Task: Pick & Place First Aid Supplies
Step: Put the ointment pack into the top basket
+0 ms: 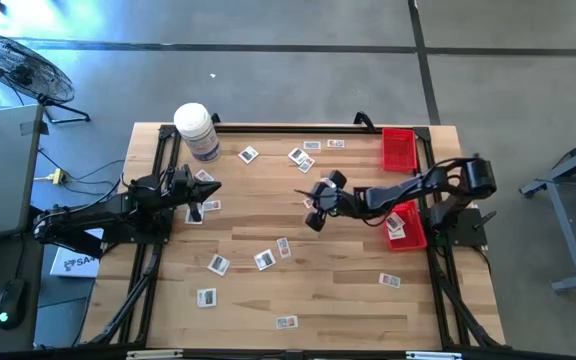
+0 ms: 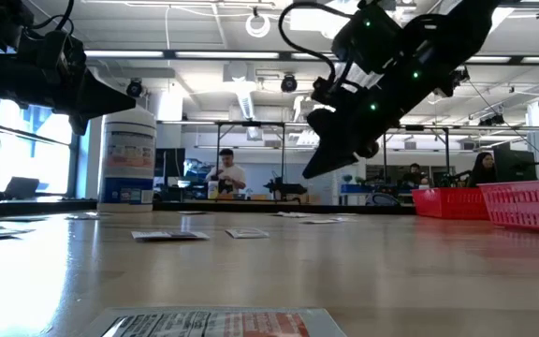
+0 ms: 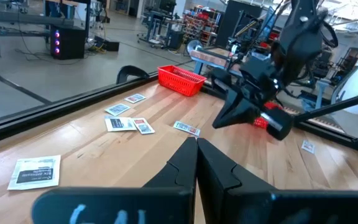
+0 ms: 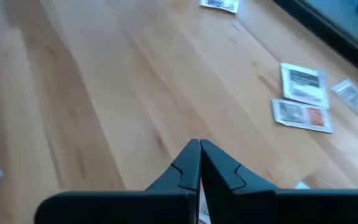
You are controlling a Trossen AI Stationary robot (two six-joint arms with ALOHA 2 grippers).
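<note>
Packets mostly strewn across the wooden table; a few lying in the near red bin. Bulk left to move. Right gripper pinched shut mid-table, left gripper shut, both apparently empty.

Wood-plank table, dark frame at edges. Small flat white packets scattered over top: cluster nr far edge by centre, few mid-table, others toward near edge, one off to right side. Big white jar w/ bluish label upright at far-left corner. Two red baskets on right side: one at far-right corner, second just nearer along same edge, w/ packets inside. Rest of top bare wood.
</note>
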